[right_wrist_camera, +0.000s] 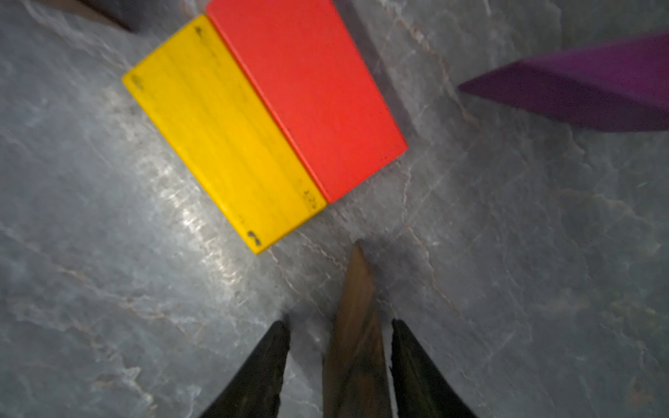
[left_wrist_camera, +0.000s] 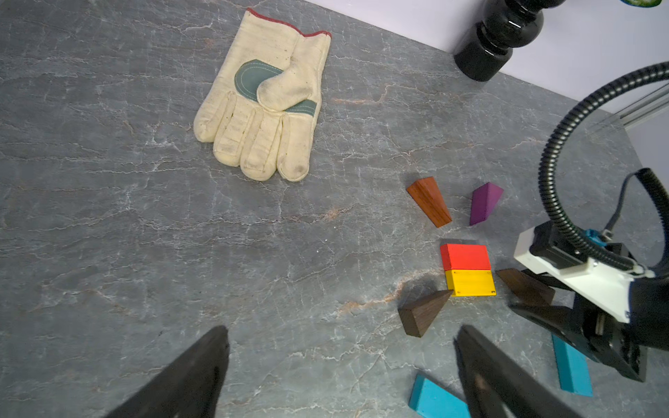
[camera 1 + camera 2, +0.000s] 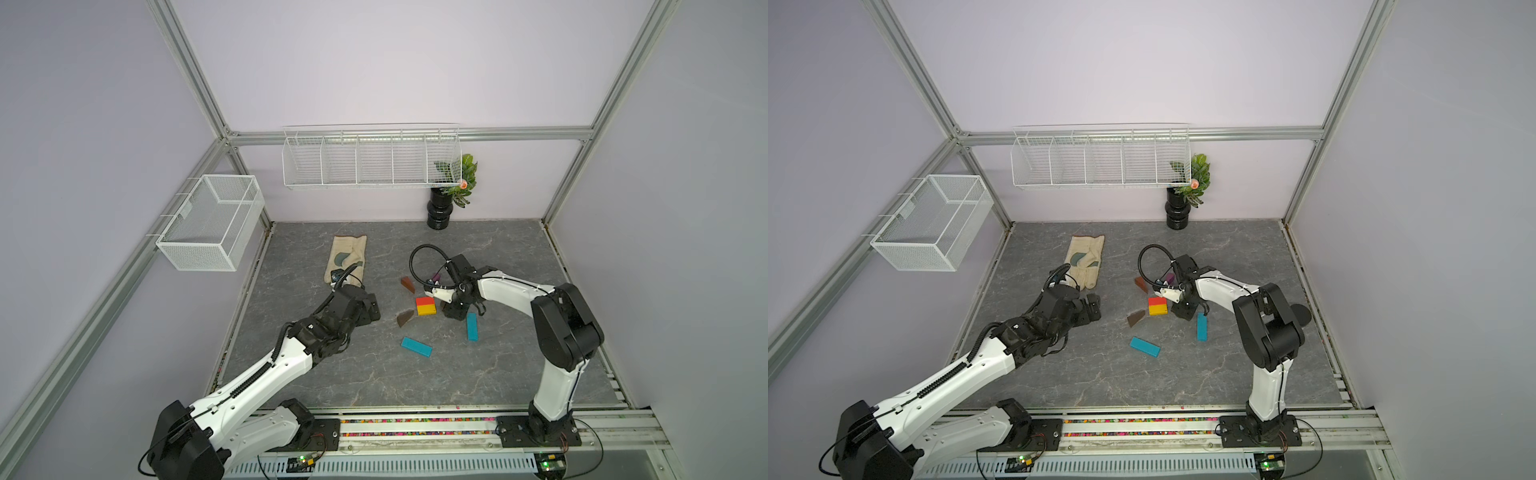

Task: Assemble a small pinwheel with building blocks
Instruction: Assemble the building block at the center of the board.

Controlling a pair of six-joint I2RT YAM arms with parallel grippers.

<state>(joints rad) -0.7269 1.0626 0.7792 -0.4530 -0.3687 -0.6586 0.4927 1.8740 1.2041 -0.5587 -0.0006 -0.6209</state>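
1. The red block (image 2: pixel 465 256) and yellow block (image 2: pixel 470 283) are laid touching, as a square, mid-table (image 3: pixel 332 374).
2. A dark wedge (image 2: pixel 423 313) is tipped against the yellow block's corner. An orange-brown wedge (image 2: pixel 429 201) and purple wedge (image 2: pixel 485 202) lie just beyond the red block.
3. Another brown wedge (image 1: pixel 356 343) is straddled by the right gripper (image 1: pixel 340 325); whether it is pinched cannot be told.
4. A teal bar (image 3: pixel 416 347) and a second teal bar (image 3: pixel 471 326) lie loose nearby.
5. The left gripper (image 2: pixel 340 362) is held spread wide, empty.
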